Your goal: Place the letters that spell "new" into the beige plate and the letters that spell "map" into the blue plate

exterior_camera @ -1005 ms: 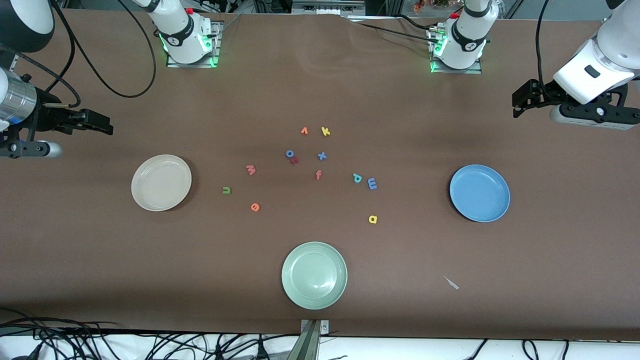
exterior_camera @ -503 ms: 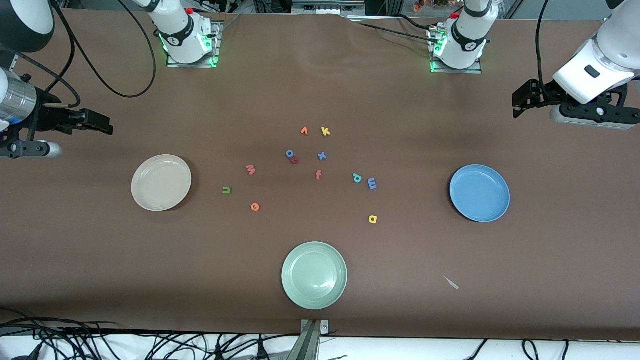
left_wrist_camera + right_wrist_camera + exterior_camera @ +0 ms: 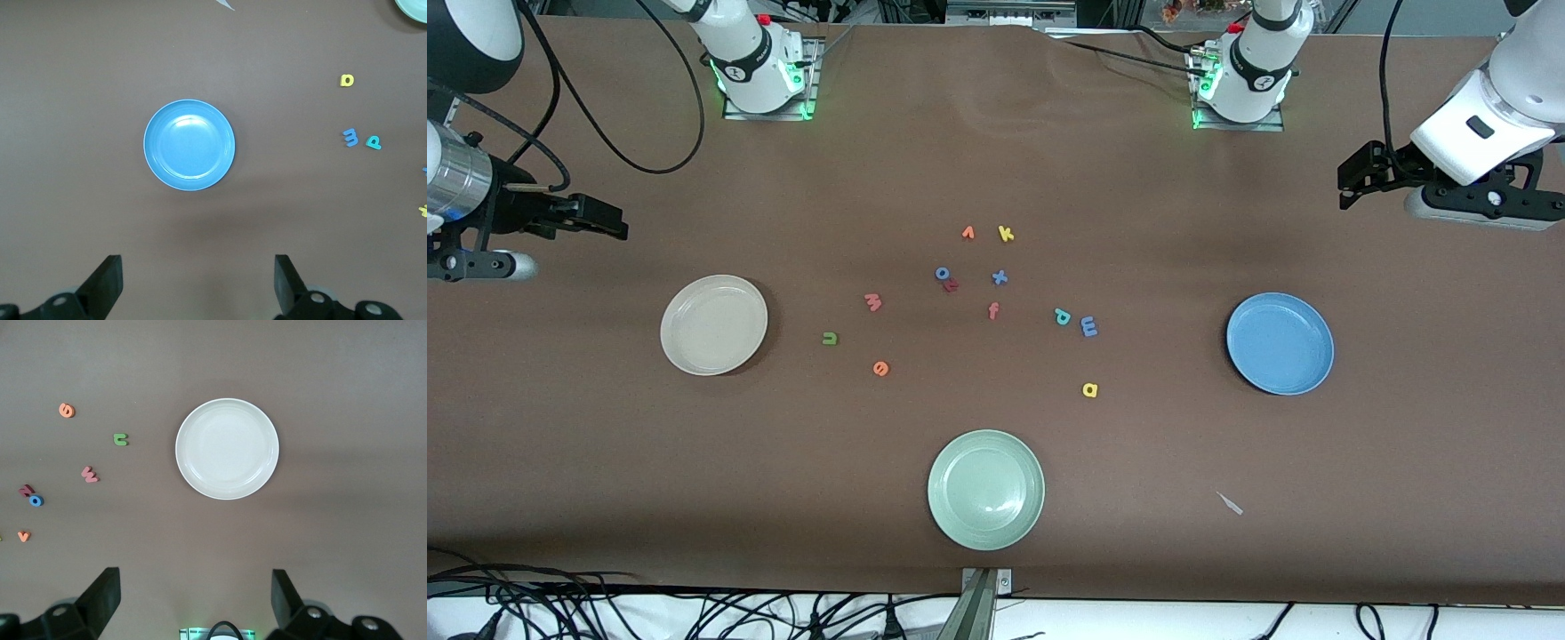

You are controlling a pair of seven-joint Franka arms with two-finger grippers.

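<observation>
Both pincers stand wide and hold nothing. The left pincer (image 3: 1352, 182) hangs at the upper right of the front frame, over bare tabletop (image 3: 1227, 222) above the blue plate (image 3: 1280, 343); the right pincer (image 3: 605, 219) hangs at the upper left, above the beige plate (image 3: 713, 324). Both arms wait.

Both plates are bare, and open brown cloth lies all round each.

The letters cluster at mid frame between them. Toward the beige plate lie the green n (image 3: 830, 338), the orange e (image 3: 880, 368) and the pink w (image 3: 872, 302), each apart from the others. Toward the blue plate, the teal p (image 3: 1062, 316) lies just beside the blue m (image 3: 1088, 326), with the yellow a (image 3: 1089, 389) lower.

A green plate (image 3: 985, 489) sits low at mid frame, near the tabletop's lower edge.
</observation>
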